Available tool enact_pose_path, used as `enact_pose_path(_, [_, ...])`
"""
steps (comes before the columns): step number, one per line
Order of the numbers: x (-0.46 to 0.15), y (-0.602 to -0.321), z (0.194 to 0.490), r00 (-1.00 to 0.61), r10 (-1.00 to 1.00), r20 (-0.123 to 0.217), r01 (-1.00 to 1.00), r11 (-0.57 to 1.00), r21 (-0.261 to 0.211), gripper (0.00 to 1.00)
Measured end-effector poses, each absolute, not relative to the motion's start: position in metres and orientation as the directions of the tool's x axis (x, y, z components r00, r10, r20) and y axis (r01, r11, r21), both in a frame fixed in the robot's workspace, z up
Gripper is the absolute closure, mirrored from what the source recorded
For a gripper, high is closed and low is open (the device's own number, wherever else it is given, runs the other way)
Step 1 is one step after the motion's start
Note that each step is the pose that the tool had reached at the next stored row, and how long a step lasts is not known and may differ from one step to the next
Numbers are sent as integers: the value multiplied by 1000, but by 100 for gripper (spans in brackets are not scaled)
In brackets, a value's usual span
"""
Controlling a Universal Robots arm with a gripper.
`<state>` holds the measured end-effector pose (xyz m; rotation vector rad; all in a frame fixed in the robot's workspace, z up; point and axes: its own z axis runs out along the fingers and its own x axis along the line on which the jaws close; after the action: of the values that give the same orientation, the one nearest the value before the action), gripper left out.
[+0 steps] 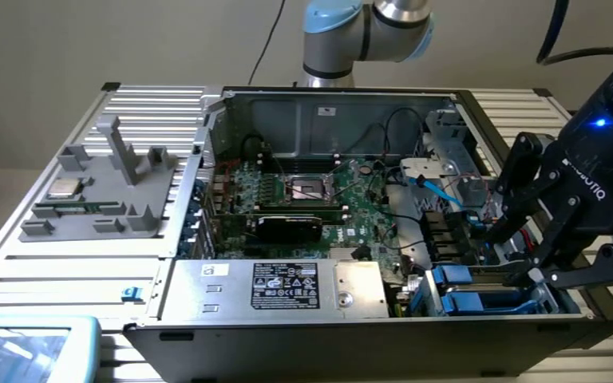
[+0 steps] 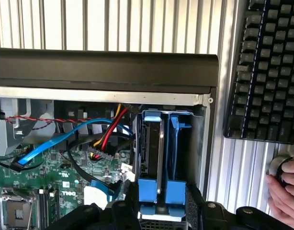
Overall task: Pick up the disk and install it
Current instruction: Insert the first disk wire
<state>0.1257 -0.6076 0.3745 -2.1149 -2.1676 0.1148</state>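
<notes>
So the disk [image 2: 158,158] is sitting on edge in the drive bay [image 2: 197,143], at the corner of the open PC case [image 1: 338,339]. Its bright blue carrier wraps both ends, and a second blue carrier [image 2: 178,153] sits right beside it in the same bay.

The gripper [image 1: 509,257] hangs right over that bay with its claw spread wide. In the wrist view the black fingers [image 2: 120,213] sit on either side of the carrier's near blue end. Honestly can't tell whether the pads are actually touching the plastic or are just next to it.

Just beside the bay there's a bundle of red, yellow and black power wires [image 2: 111,134] and a flat blue SATA cable [image 2: 61,141] running over the green motherboard [image 1: 306,199]. The bare CPU socket [image 1: 312,189] sits mid-board, with a black expansion card [image 1: 290,226] below it. A silver power supply [image 1: 285,287] with a black label sits along the near edge of the case.

Outside the case, on the slatted metal table [image 1: 51,271], a grey fixture block [image 1: 104,191] holds a small silver chip [image 1: 65,188]. On the far side of the bay wall lies a black keyboard [image 2: 266,72], and next to it a person's hand [image 2: 286,191] is on something round.
</notes>
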Motion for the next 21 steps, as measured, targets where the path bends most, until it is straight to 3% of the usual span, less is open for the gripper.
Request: enact_pose_path(21, [141, -607, 382, -23, 1000, 3, 986, 23, -163, 49])
